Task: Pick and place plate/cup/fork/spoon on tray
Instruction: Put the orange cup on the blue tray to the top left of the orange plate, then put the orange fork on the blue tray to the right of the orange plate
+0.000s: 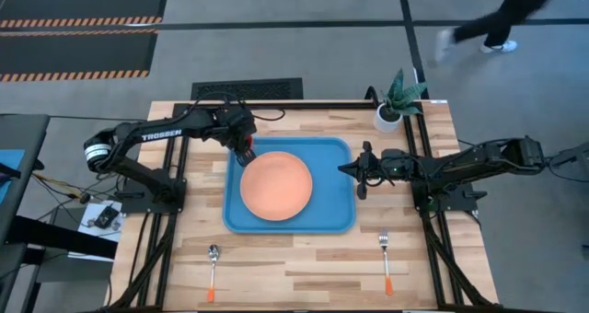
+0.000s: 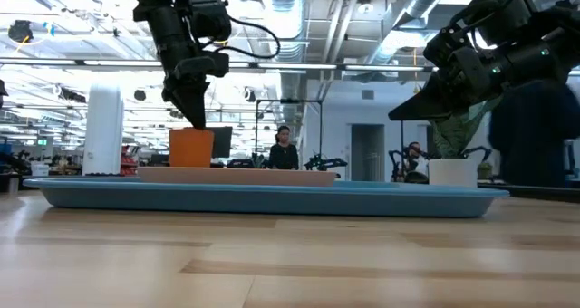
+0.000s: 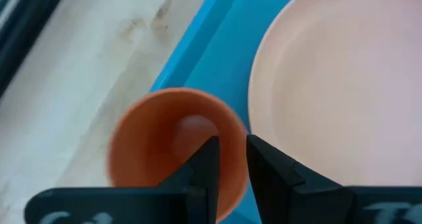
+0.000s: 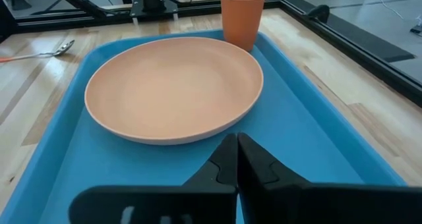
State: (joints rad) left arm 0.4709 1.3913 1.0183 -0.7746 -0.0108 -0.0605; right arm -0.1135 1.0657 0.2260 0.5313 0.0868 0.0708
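Observation:
The blue tray point(image 1: 336, 221) lies mid-table with the salmon plate point(image 1: 276, 184) resting flat in it. The orange cup point(image 3: 175, 151) stands upright in the tray's far-left corner, beside the plate, and also shows in the right wrist view point(image 4: 242, 16). My left gripper point(image 1: 244, 152) is above the cup, part open and not yet holding it. My right gripper point(image 4: 236, 158) is shut and empty, hovering over the tray's right edge point(image 1: 354, 170). The spoon point(image 1: 213, 267) and the fork point(image 1: 385, 258) lie on the table near its front edge. My left gripper is just above the cup's rim point(image 3: 231, 141) on the side toward the plate, one finger over the cup's opening and one outside. The fingers come from above, pointing down. The cup stays upright with its base at the tray's floor; whether it rests there I cannot tell.
A white pot with a green plant point(image 1: 396, 106) stands at the table's far right corner. A person walks on the floor beyond the table point(image 1: 497, 23). Bare wood lies between the tray and the front edge.

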